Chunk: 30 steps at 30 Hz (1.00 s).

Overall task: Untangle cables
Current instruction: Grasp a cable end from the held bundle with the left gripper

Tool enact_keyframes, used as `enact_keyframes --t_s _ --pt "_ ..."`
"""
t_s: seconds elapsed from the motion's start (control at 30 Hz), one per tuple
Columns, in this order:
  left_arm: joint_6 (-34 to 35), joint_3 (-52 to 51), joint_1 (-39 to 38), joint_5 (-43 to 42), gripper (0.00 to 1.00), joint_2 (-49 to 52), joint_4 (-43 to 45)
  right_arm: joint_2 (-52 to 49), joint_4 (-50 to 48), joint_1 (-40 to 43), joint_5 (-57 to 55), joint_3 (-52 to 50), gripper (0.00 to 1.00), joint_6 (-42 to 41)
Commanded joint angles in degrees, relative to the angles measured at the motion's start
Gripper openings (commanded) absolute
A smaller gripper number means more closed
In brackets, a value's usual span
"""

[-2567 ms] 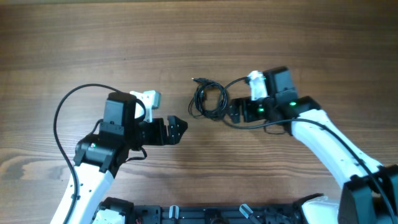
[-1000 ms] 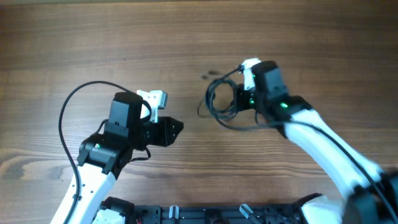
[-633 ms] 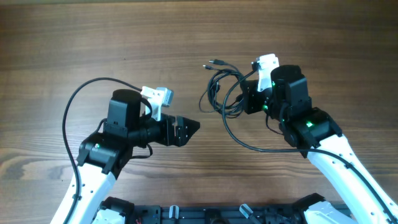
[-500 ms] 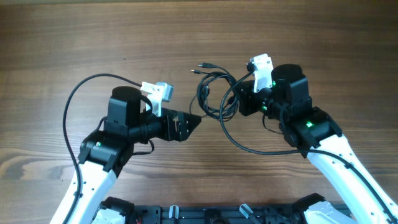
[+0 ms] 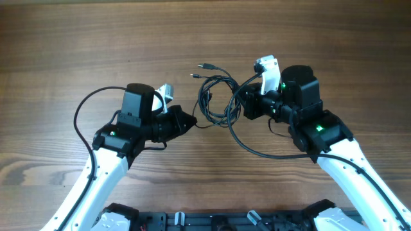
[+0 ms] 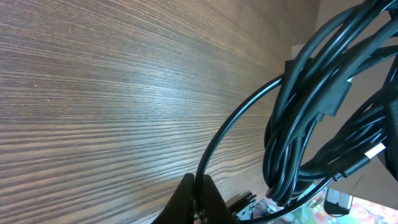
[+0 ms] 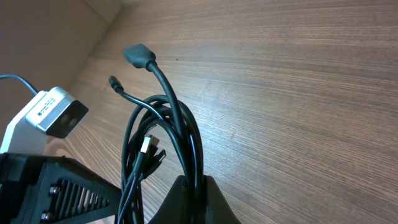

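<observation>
**Black cables now pinched from both sides**

Cables hang as a loose coil of several loops between the two arms. They appear to be held well above the tabletop near its middle, with two plugs poking out at the upper left. The right claw is closed tight on the coil's right side, and its wrist view shows the fingers clamped on a cluster of strands. The left claw was well apart from the coil a couple of seconds ago and just beside it half a second ago. It has since come in and closed on one strand at the coil's lower left. Each arm now has a hold, so drawing the coil apart looks like the next step. No loop is freed yet.

What appears to be the right arm's own thick lead sweeps over the coil and lies close to it, a likely snag. The left arm's lead arcs well away from the coil.
</observation>
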<state>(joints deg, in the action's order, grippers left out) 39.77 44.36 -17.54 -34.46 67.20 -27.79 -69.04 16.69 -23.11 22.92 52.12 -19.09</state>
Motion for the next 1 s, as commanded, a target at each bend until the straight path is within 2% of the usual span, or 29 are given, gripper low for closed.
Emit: enact_keyframes --t_s 0.0,0.07,0.1,0.17,0.23,0.33,0.4,0.47,0.53,0.57,0.63,0.73,0.83,0.97 --pt "-1.29 0.98 -0.24 -4.07 0.04 0.28 0.17 1.11 1.29 -0.17 -2.21 0.83 0.04 -0.57" --pt "-7.02 0.98 -0.15 -5.66 0.04 0.24 -1.68 1.11 4.15 -0.17 -8.83 0.83 0.04 -0.39" --pt "-9.64 0.98 0.37 -3.69 0.04 0.2 -4.22 1.11 6.47 -0.17 -14.01 0.83 0.05 -0.39" --pt "-12.28 0.98 3.78 13.51 0.04 0.2 -14.78 1.11 8.11 -0.17 -16.98 0.83 0.05 0.28" --pt "-12.57 0.98 7.5 27.56 0.04 0.2 -20.87 1.18 7.58 -0.17 -14.91 0.85 0.05 1.14" --pt "-12.57 0.98 10.49 29.86 0.06 0.2 -22.03 1.38 4.76 -0.17 -3.72 0.87 0.05 3.82" --pt "-12.57 0.98 10.58 27.17 0.47 0.2 -20.79 1.44 2.23 -0.17 5.86 0.87 0.05 5.44" --pt "-12.61 0.98 10.58 19.91 0.62 0.2 -18.75 1.44 1.03 -0.17 10.43 0.87 0.05 5.53" --pt "-15.5 0.98 10.58 7.67 0.64 0.2 -15.06 1.44 0.92 -0.2 11.89 0.87 0.05 5.51" --pt "-18.18 0.98 10.58 -1.6 0.64 0.2 -12.0 1.44 0.94 -0.2 12.11 0.87 0.05 5.55" --pt "-20.06 0.98 10.58 -12.13 0.6 0.2 -7.78 1.44 0.9 -0.17 12.61 0.87 0.05 5.62" --pt "-20.04 0.98 10.54 -16.35 0.52 0.2 -4.96 1.44 0.87 -0.2 13.62 0.87 0.05 5.6" --pt "-20.04 0.98 10.54 -20.33 0.5 0.2 -2.51 1.44 0.9 -0.2 13.6 0.87 0.05 5.4" --pt "-20.04 0.98 10.54 -20.81 0.49 0.2 0.07 1.44 0.9 -0.2 15.76 0.87 0.04 4.94"
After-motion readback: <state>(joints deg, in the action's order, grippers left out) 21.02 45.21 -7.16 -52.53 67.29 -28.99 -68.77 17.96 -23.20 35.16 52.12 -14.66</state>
